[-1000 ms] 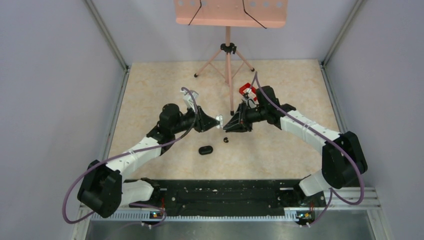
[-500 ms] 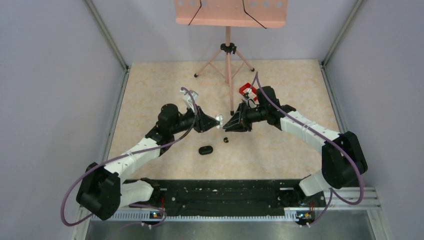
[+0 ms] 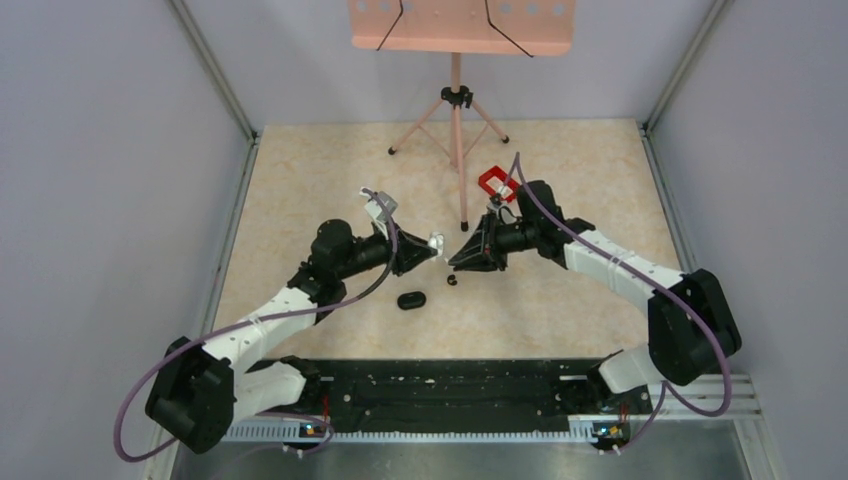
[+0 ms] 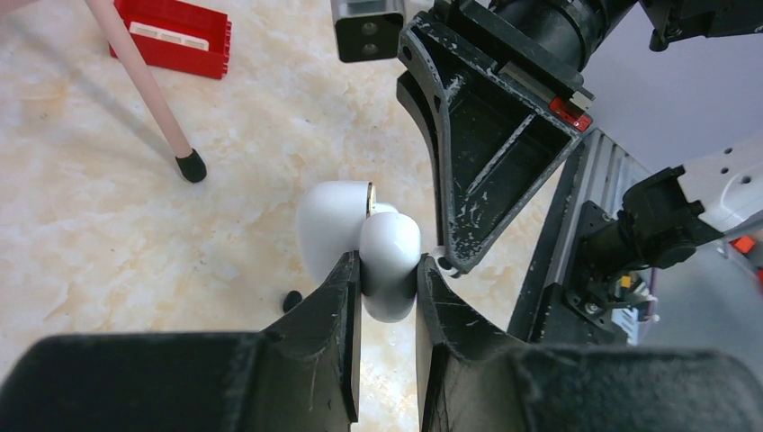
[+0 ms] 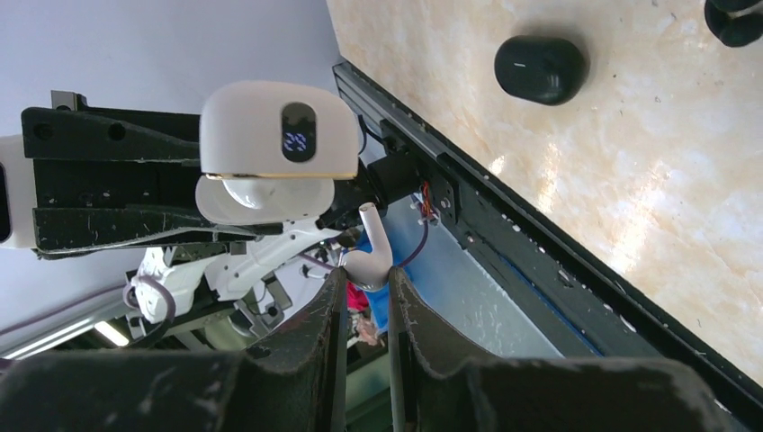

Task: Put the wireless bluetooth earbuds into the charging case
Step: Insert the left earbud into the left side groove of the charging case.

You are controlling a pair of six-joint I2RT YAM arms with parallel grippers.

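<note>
My left gripper (image 3: 436,242) is shut on a white charging case (image 4: 389,256), held above the table with its lid hinged open; in the right wrist view the charging case (image 5: 279,135) shows a lit display and one white earbud seated inside. My right gripper (image 5: 367,274) is shut on a white stemmed earbud (image 5: 371,247), its stem pointing at the case and a short way from it. From above, the right gripper (image 3: 452,262) faces the left one tip to tip, apart.
A glossy black oval case (image 3: 410,299) and a tiny black bud (image 3: 451,280) lie on the table below the grippers. A red frame (image 3: 495,181) sits behind the right arm. A pink stand's tripod (image 3: 456,100) reaches to the table's middle back.
Both grippers have stayed nearly in place, still facing each other with the same holds. The left arm's elbow moved nearer.
</note>
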